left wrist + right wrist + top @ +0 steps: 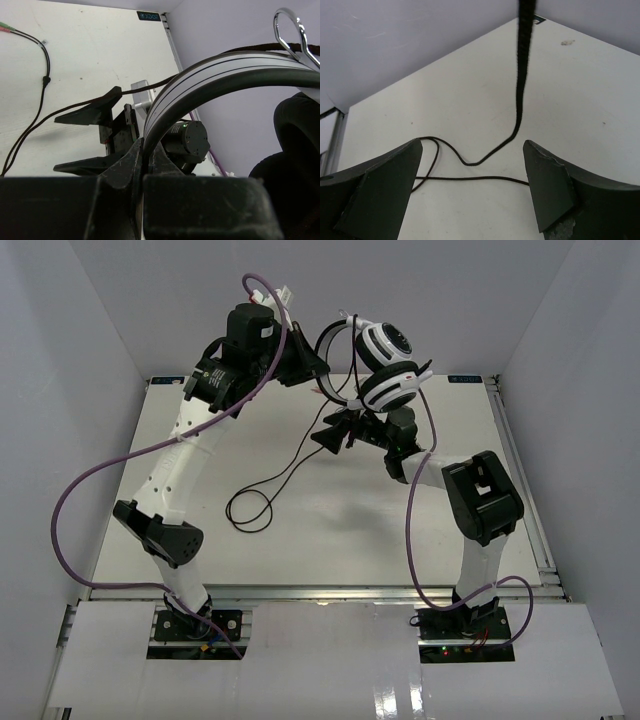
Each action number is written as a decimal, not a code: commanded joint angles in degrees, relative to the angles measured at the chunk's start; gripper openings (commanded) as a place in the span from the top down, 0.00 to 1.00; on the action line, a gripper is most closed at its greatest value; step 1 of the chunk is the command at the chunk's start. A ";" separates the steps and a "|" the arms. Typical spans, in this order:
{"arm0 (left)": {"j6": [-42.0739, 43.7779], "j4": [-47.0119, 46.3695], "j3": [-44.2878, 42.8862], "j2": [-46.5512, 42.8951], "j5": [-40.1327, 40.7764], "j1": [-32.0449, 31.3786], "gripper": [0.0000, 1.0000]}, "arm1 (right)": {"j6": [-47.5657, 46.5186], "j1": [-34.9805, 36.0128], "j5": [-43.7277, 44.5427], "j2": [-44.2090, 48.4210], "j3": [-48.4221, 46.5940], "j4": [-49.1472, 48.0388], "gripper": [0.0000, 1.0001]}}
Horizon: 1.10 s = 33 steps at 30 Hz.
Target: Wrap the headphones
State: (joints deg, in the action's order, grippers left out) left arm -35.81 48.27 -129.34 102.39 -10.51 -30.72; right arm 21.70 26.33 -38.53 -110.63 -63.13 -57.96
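Two-arm check: left gripper (322, 365) pinched shut on band of headphones (386, 364); right gripper (472, 146) spread wide, gripping nothing; cord (520, 90) dangling before it, looping onto table (340, 545).

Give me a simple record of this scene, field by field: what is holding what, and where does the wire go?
Held item: black-and-white headband headphones, up in the air above the white table
Left gripper: shut on the headband
Right gripper: open, holding nothing, just below the headphones
Thin black cord: hangs down past the open right gripper, then lies in loose loops on the table
Wrapping: not yet done
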 commanded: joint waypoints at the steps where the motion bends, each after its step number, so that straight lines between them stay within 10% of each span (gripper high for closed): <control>1: -1.37 -2.21 -2.48 -5.82 0.80 0.40 1.00 | -5.61 -0.58 -0.29 1.13 0.29 2.57 0.15; 11: -1.63 -2.92 -0.74 -6.59 0.84 0.57 1.00 | -4.99 0.21 6.70 -1.17 -7.09 15.15 0.08; 22: -7.09 -6.14 3.45 -9.28 4.03 0.57 1.00 | 18.84 2.13 0.73 -12.43 -9.53 -16.97 0.08; 26: -9.11 -7.13 2.86 -10.02 4.63 0.57 1.00 | 18.56 3.21 -1.47 -14.19 -11.68 -18.90 0.18; 33: -11.08 -6.42 2.09 -11.44 9.00 1.12 1.00 | 18.41 5.57 -3.90 -15.30 -13.74 -15.72 0.65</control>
State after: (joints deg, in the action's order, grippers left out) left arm -42.71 46.34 -125.29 96.22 -4.60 -30.36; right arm 39.31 30.33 -39.97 -126.43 -74.86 -68.80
